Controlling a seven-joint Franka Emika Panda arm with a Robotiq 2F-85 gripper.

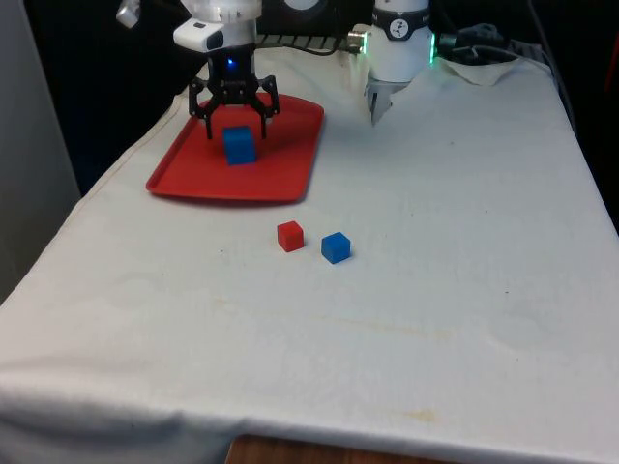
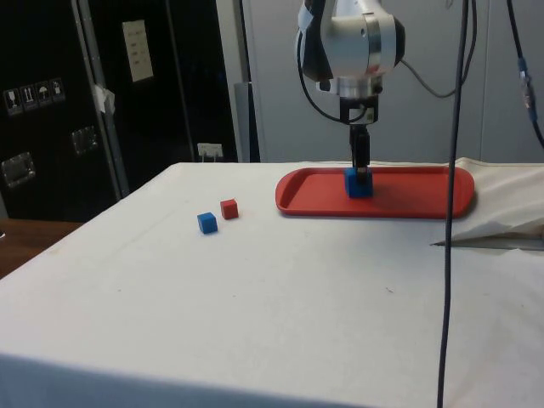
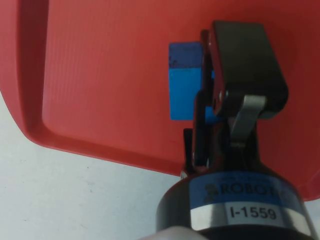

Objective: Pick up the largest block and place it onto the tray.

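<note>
Large blue block (image 1: 239, 145) resting on red tray (image 1: 184, 169); claw (image 1: 233, 118) spread open above, gripping nothing. Block likely light, rigid; take flat opposite faces.

tray (image 1: 198, 179): looking like smooth red plastic, finely ribbed
tablecloth (image 1: 435, 290): showing as matt white cloth, creasing
</note>
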